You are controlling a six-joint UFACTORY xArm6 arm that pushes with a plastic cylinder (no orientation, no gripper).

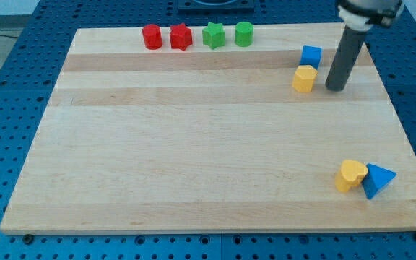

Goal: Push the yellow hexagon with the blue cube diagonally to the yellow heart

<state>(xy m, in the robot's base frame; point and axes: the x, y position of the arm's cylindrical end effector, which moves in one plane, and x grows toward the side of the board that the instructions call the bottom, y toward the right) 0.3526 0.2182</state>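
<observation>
The yellow hexagon (305, 78) lies near the view's top right, touching the blue cube (310, 55) just above it. The yellow heart (351, 175) lies at the view's bottom right, touching a blue triangular block (378, 180) on its right. My tip (335, 88) rests on the board just right of the yellow hexagon, a small gap apart, and below right of the blue cube.
A row of blocks runs along the board's top edge: a red cylinder (152, 36), a red star (181, 37), a green star (213, 35) and a green cylinder (244, 33). The wooden board (193, 144) sits on a blue perforated table.
</observation>
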